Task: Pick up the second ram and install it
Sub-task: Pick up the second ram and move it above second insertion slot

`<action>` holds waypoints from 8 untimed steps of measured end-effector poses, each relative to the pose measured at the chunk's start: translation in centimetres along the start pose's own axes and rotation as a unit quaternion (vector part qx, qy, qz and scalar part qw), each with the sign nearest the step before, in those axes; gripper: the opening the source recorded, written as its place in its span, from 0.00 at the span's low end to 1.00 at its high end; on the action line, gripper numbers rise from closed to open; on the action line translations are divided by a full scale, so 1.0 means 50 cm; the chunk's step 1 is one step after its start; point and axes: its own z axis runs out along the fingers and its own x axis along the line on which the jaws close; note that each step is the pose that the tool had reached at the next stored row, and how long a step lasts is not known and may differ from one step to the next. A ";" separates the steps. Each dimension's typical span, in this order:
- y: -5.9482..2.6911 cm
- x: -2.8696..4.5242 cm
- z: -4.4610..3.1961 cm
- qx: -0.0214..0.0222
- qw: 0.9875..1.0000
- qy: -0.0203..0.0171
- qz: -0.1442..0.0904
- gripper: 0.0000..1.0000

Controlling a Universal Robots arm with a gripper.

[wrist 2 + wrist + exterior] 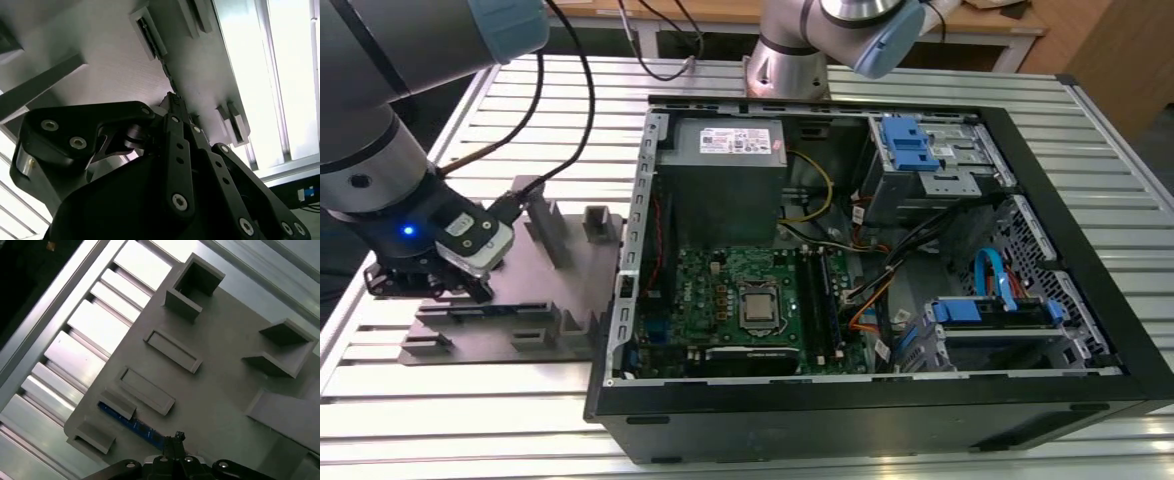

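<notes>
First wrist view showed the ram (131, 421), a thin blue strip with small dark chips, seated on edge in the tray (225, 385) between two end blocks (116, 404). Gripper (177, 436) jaws stood nearly together, pinching one end. Rectangular slots (172, 351) lay alongside. The open case (854, 250) sat at the exterior view's right.
</notes>
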 end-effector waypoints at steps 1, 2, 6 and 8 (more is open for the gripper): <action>0.000 0.000 0.000 0.000 1.000 0.000 -0.007 0.11; 0.000 0.000 0.000 0.000 1.000 0.000 -0.014 0.11; 0.000 0.000 0.000 -0.001 0.999 0.000 -0.043 0.11; 0.000 0.000 0.000 -0.001 0.998 0.000 -0.056 0.11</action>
